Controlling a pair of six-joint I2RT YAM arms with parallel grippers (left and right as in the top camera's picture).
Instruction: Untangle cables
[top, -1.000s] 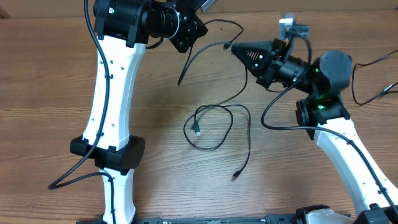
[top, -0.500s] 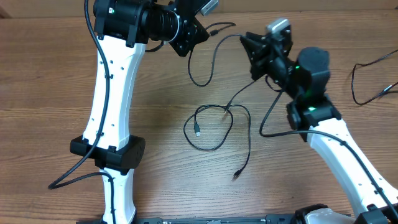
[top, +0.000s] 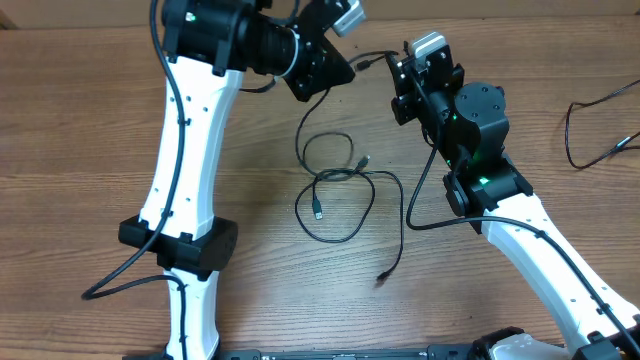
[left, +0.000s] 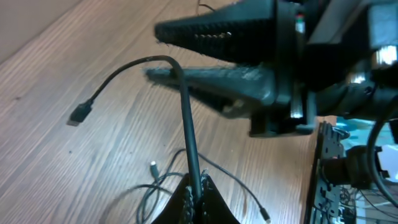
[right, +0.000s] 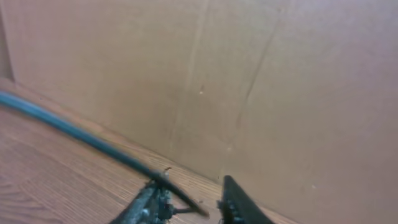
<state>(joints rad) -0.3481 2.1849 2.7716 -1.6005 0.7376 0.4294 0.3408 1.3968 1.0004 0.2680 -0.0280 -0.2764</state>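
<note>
Thin black cables (top: 345, 185) lie in a loose tangle mid-table, with plug ends near the loops (top: 316, 212) and at the front (top: 380, 280). My left gripper (top: 350, 68) is at the back, shut on one cable (left: 186, 112). That cable rises from its jaws (left: 194, 190) and bends over to a free plug (left: 78, 115). The same cable hangs down to the tangle (top: 303, 130). My right gripper (top: 397, 85) is close to the right of the left one, open. A cable (right: 81, 137) lies across one finger, between the spread jaws (right: 196, 205).
A cardboard wall (right: 249, 74) stands at the table's back edge, right in front of the right gripper. Another thin black wire (top: 572, 130) lies at the far right edge. The left arm's white link and base (top: 180, 245) stand at front left.
My right gripper swung from pointing left to facing the back wall and moved toward it. The left gripper shifted right. The held cable's loop sagged down onto the tangle.
</note>
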